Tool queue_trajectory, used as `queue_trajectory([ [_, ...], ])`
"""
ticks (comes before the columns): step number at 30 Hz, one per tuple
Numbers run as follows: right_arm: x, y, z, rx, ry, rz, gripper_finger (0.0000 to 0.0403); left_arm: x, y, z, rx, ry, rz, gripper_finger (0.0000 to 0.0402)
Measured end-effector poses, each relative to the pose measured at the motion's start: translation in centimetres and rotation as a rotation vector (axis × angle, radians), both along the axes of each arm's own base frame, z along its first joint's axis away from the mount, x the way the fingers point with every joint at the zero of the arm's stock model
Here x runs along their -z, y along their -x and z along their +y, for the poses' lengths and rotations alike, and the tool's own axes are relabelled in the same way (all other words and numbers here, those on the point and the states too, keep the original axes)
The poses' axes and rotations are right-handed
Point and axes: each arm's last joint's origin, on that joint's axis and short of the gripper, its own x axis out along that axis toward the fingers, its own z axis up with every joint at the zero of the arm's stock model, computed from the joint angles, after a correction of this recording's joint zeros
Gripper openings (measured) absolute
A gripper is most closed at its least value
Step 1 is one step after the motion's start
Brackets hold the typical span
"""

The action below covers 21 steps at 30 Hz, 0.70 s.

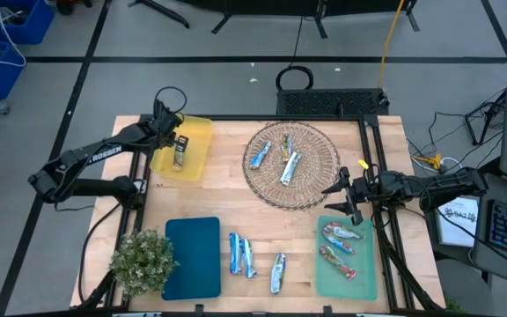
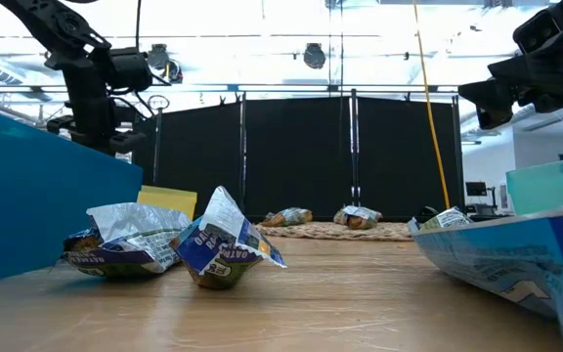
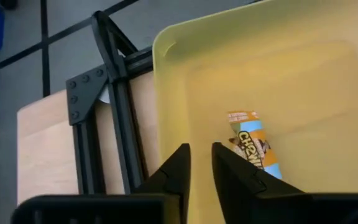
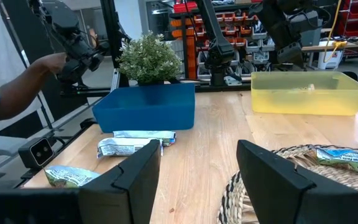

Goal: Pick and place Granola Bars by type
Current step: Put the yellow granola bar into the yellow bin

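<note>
A granola bar [image 3: 253, 140] with an orange and blue wrapper lies flat on the floor of the yellow tray [image 3: 328, 81] at the table's far left. My left gripper [image 3: 199, 163] slants down over that tray [image 1: 196, 132]. It is open by a narrow gap with nothing between the fingers. The bar [image 1: 180, 154] lies just beside one finger, which hides its near end. My right gripper [image 4: 197, 174] waits open and level at the table's right [image 1: 346, 189], beside the wicker basket [image 1: 315, 141], which holds blue and silver bars [image 1: 288, 163].
Three red and orange bars [image 1: 341, 233] lie in the green tray [image 1: 365, 264] at the near right. Three blue bars [image 1: 240, 255] lie loose on the wood beside the teal tray [image 1: 192, 255]. A potted plant [image 1: 142, 260] stands at the near left corner. A person's arm [image 4: 17, 93] shows beyond the table.
</note>
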Motion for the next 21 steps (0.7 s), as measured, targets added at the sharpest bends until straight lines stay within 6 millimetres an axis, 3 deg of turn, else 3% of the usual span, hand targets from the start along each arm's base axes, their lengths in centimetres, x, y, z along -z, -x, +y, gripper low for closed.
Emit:
queue_trajectory([
  [5, 0.0, 0.0, 0.0, 0.0, 0.0, 0.0, 0.0203, -0.1, -0.2, 0.1, 0.018, -0.016, -0.005, 0.0116],
  [12, 0.0, 0.0, 0.0, 0.0, 0.0, 0.0, 0.0203, -0.8, -2.4, -0.4, 0.287, -0.094, -0.013, 0.0169],
  [21, 0.0, 0.0, 0.0, 0.0, 0.0, 0.0, 0.0203, -2.4, -6.2, -2.2, 0.556, -0.21, -0.259, 0.0203],
])
